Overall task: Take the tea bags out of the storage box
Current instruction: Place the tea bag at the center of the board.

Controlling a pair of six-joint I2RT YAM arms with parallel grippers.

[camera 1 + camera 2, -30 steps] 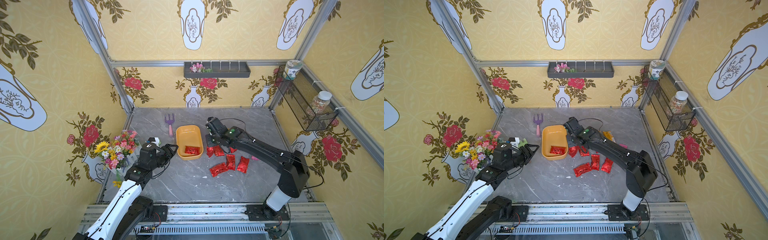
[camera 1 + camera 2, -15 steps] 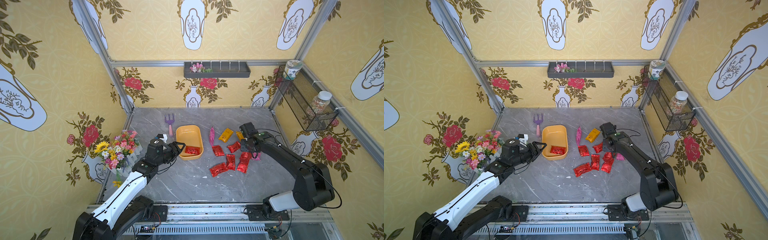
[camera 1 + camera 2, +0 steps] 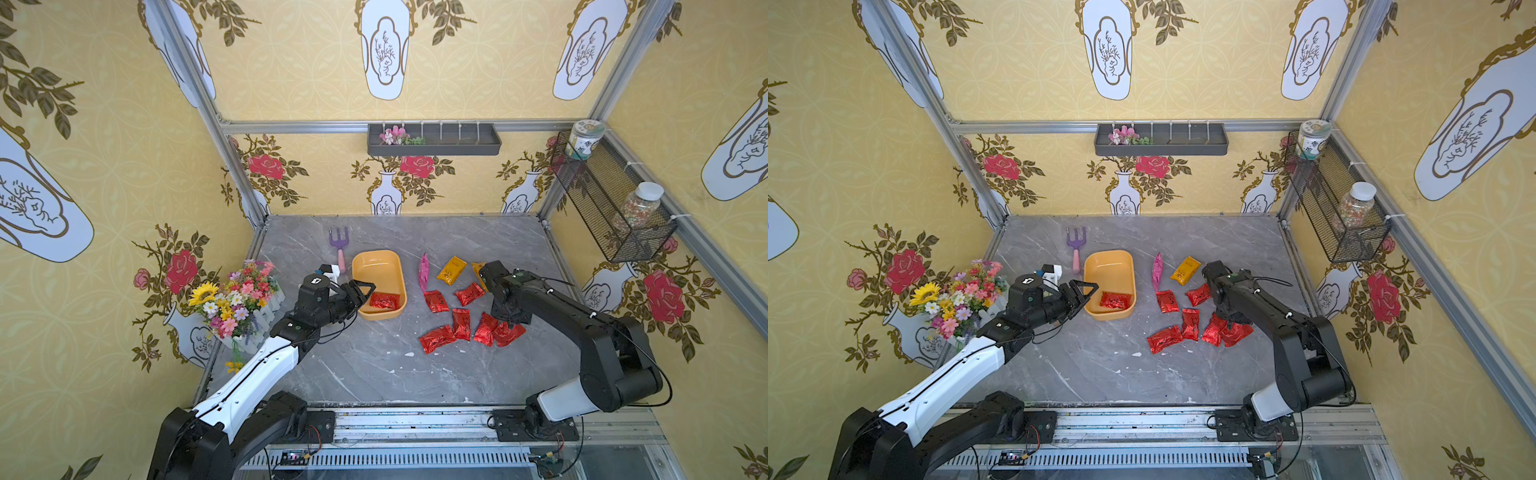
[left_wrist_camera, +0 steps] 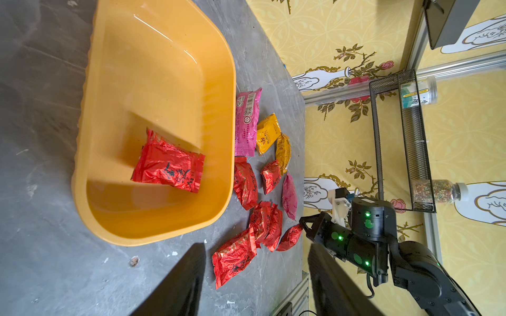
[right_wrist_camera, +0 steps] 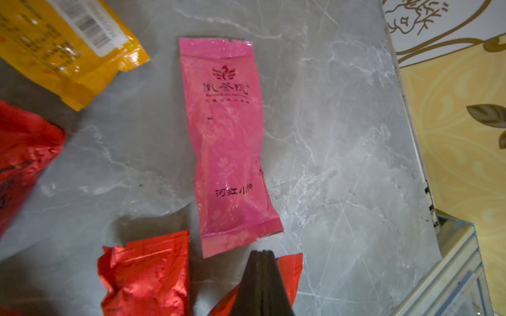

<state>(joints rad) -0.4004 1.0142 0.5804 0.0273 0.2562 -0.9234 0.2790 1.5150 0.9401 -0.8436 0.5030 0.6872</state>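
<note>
One red tea bag (image 3: 383, 300) is left in the box (image 3: 376, 266), at its 6 o'clock end in both top views. Most of the other tea bags (image 3: 461, 324) are spread on the table (image 3: 374, 374) at the box's 3 o'clock. Within the last second the left gripper (image 3: 365, 290), fingers apart and empty, has been advanced to the box rim at 8 o'clock. The right gripper (image 5: 261, 255), fingers together on a red tea bag, has been withdrawn from the box to the spread bags, so the last pick is judged to fall to the left gripper.
</note>
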